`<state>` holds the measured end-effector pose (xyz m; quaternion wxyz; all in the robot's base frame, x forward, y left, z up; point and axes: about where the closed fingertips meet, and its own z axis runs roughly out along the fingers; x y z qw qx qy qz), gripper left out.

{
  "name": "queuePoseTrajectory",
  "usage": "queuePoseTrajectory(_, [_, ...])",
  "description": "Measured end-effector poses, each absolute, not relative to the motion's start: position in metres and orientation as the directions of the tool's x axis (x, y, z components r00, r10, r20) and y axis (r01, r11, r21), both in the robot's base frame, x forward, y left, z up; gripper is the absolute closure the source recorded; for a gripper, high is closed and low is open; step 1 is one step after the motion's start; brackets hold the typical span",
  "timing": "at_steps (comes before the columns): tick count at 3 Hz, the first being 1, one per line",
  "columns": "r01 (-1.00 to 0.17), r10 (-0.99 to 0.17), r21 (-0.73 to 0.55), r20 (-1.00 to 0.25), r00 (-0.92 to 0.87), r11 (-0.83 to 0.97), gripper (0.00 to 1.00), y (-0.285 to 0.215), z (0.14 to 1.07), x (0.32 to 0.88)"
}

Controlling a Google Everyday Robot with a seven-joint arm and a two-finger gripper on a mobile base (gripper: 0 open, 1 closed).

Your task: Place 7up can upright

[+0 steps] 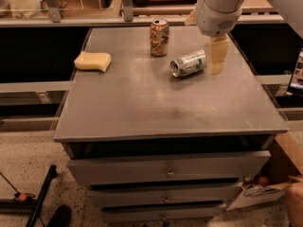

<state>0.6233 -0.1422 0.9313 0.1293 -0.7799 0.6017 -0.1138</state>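
Cans share the grey cabinet top [142, 103] with a yellow sponge [93, 61] at left. The orange-brown patterned can [159, 30] stands upright near the back edge. Down-right of it, the 7up can [188, 63] lies on its side, lettering unreadable. The gripper [218, 55] hangs just beside the 7up can's right end; it is spread wide.

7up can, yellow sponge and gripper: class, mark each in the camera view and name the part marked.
7up can [189, 63]: camera view, middle of its side.
yellow sponge [93, 61]: camera view, middle of its top face.
gripper [217, 66]: camera view, near its tip, right of the 7up can.
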Motion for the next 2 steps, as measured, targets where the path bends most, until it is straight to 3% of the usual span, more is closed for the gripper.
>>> queuePoseTrajectory(2, [-0.911, -0.95, -0.277, 0.02, 0.312, -0.305, 0.0, -0.1381, 0.9053, 0.6561])
